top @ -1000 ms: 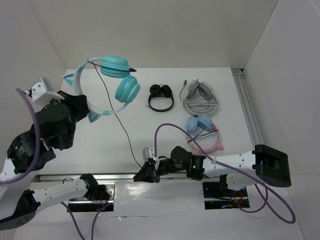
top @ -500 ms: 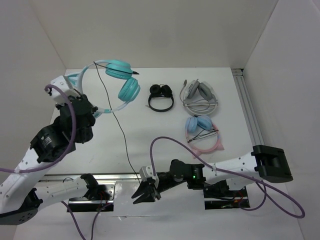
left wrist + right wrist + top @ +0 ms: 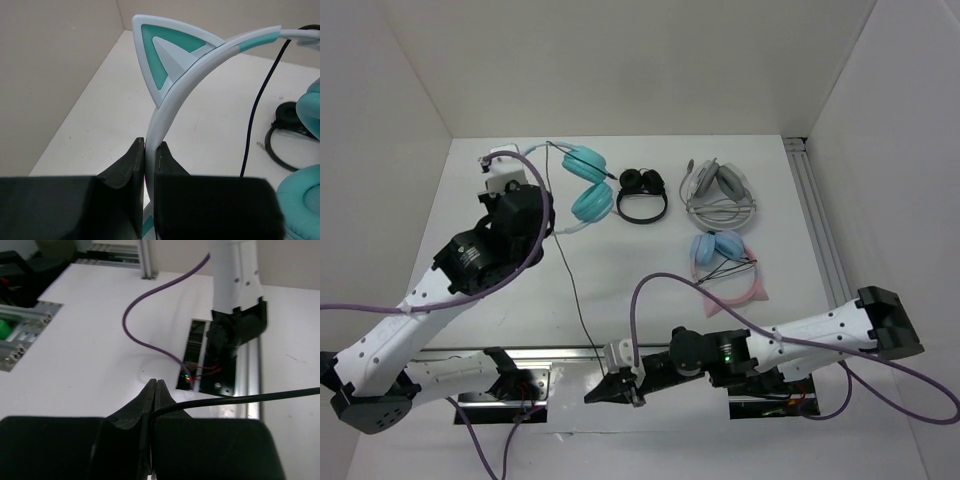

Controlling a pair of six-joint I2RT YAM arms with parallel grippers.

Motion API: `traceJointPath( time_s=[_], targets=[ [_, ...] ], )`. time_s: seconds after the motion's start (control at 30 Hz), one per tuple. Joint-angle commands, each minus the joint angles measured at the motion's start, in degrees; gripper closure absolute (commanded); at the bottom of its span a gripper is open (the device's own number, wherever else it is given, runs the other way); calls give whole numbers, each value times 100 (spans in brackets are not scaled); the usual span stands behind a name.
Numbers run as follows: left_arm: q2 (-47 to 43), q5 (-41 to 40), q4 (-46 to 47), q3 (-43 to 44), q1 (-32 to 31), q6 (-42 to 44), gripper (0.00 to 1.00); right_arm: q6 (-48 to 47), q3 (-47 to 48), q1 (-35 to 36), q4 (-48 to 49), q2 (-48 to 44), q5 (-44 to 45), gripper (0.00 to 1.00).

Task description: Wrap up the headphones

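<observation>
**Between the two tools, a thin cable that can slip or pull too hard**

At the far left of the surface (image 3: 650,270), the headphones (image 3: 588,186) hang in the air, held by the left tool (image 3: 150,146). Its jaws are pressed on the pale headband, just below one cat ear. The teal ear cups hang to the right of this tool, very near the small black headphones (image 3: 642,194); I cannot tell if they touch.

The black cable (image 3: 570,285) runs from the cups across the surface to the near edge. The right tool (image 3: 155,384) is there, well above the table beside the metal rail (image 3: 520,353), with its jaws pressed together and pinching the cable a little behind the tips.

Several things could go wrong, in my judgement. The cable is thin and sits only between the fingers of the right tool, so a quick pull could draw it out and the free end would drop. If both arms move apart, the cable goes tight and strains at the cup where it enters. The headband is smooth and curved and the left tool holds a narrow part, so the headphones could turn or slide in the grip while the cable is wound. The swinging cups could also push the small black headphones. The cable could catch on the rail or on the purple hose (image 3: 638,300) of the right arm.
</observation>
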Motion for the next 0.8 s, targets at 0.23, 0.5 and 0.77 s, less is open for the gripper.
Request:
traceJointPath(
  time_s=[0.23, 0.5, 0.77],
  targets=[
    [38, 1474, -333, -518, 29, 773, 100, -1383, 2851, 133, -4289, -7, 2814, 100],
    [-376, 1881, -895, -1107, -341, 351, 100, -1692, 4074, 133, -5416, 258, 3635, 100],
    [-296, 2494, -1309, -1125, -683, 245, 100, -2183, 4268, 133, -5478, 258, 4748, 100]
  ],
)
